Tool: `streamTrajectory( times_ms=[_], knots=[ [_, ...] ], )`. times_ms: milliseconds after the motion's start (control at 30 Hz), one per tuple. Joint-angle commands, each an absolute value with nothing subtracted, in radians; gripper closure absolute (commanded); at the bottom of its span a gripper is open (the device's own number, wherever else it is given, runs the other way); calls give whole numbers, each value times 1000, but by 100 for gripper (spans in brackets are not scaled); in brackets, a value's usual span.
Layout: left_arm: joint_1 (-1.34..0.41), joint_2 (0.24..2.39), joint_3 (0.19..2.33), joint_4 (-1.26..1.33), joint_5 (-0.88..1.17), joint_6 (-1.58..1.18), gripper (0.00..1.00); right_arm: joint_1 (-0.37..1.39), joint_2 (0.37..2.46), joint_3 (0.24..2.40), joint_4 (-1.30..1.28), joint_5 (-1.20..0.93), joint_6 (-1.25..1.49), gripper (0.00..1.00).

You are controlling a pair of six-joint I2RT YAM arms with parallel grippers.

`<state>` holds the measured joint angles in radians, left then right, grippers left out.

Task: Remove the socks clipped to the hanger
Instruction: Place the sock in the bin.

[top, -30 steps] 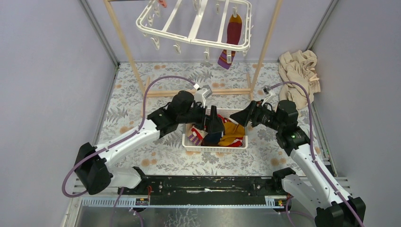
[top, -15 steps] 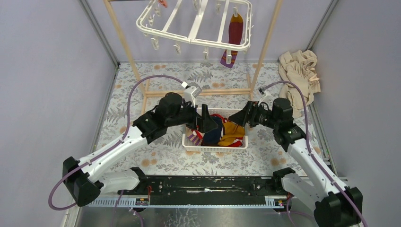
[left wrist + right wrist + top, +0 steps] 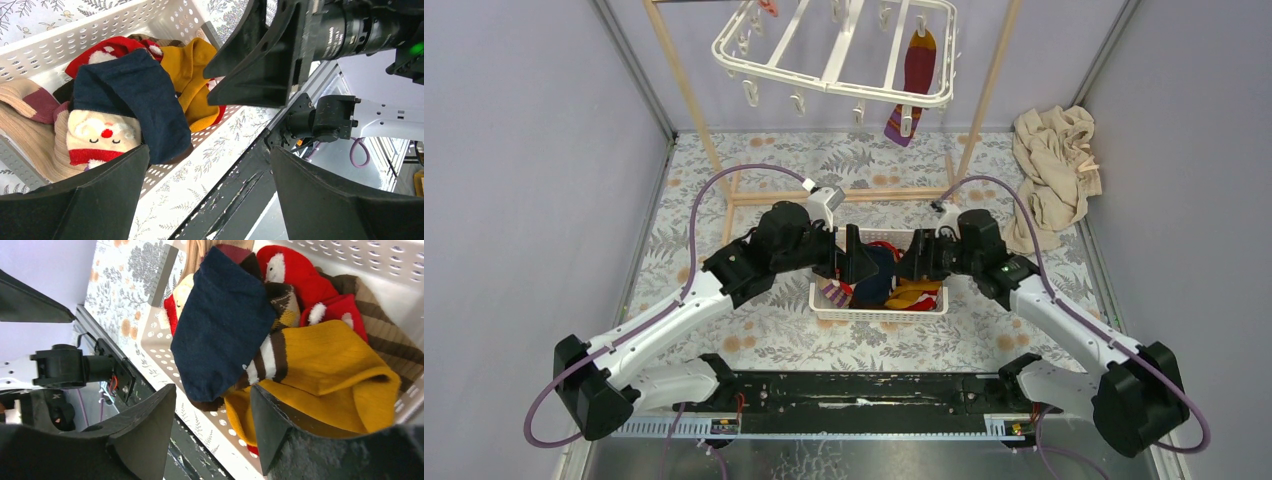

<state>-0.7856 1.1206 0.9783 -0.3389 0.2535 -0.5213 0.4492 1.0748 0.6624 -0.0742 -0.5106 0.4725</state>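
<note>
Red sock (image 3: 917, 70) on hanger (image 3: 829, 88), upper centre of frame, hangs lengthwise down, well beyond basket (image 3: 879, 315). Right end effector (image 3: 918, 263) nearer than left end effector (image 3: 855, 255); left released, empty, right partly closed.

The fingers of the right claw (image 3: 212, 390) are matt black plastic with a fine grainy skin. Those of the left claw (image 3: 207, 150) look alike, faintly shiny along the edges. Under both claws, the basket (image 3: 100, 30) is white perforated plastic, smooth with a dull sheen. In it, the navy sock (image 3: 220, 325) is fine flat knit cloth, matt, and the mustard sock (image 3: 320, 365) touching it is also fine flat knit. High beyond the claws, the hanger (image 3: 836, 55) is smooth white plastic, and the poles (image 3: 686, 95) beside it are pale bare wood. The worktop (image 3: 774, 335) wears a matt leaf-printed covering. Right of the right claw lies crumpled beige cloth (image 3: 1054, 160).
</note>
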Motion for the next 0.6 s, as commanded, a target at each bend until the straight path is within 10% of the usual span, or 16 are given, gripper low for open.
streamTrajectory(
  times_ms=[0,567],
  knots=[
    [-792,1110,975,-330,230,-520,1,567,1130,756,-77,-323,424,37],
    [-792,1043,975,-425,114,-514,2,798,1477,811,-91,128,391,37]
  ],
)
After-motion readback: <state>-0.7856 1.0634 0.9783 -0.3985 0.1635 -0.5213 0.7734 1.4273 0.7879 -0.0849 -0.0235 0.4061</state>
